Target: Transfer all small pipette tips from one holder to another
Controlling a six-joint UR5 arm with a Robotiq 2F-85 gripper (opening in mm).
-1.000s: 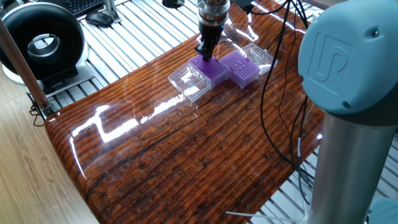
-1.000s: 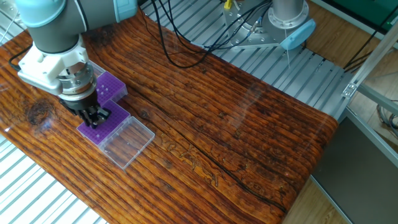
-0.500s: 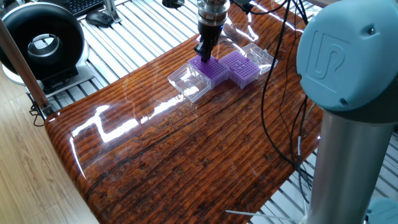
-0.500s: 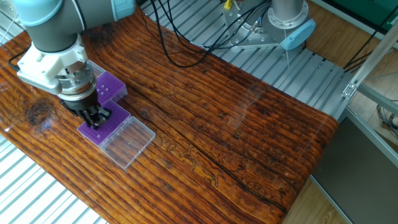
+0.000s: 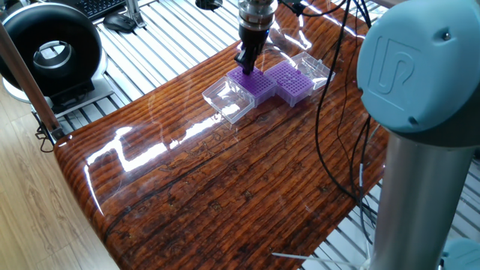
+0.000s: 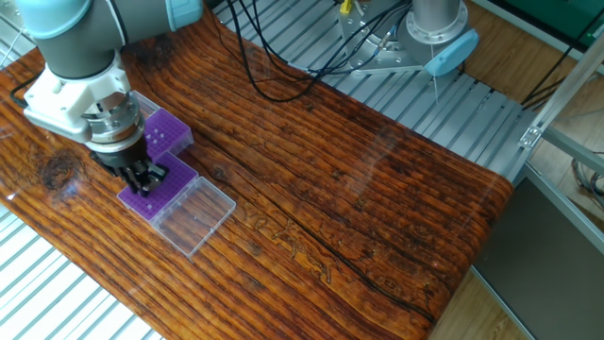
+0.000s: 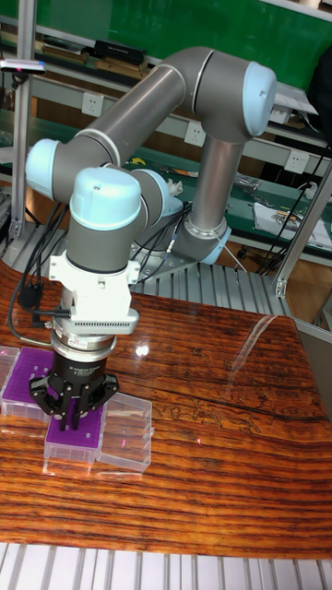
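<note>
The end effector (image 6: pixel 149 176) pointed straight down over the nearer purple rack (image 6: pixel 156 194), its fingertips close together at the grid; whether they pinched anything could not be told. The small pipette tips were too tiny to make out in either rack. A second purple rack (image 6: pixel 166 132) sat just beside the first. Both clear lids (image 6: pixel 193 215) lay open on the wooden surface (image 6: pixel 377 189).
</note>
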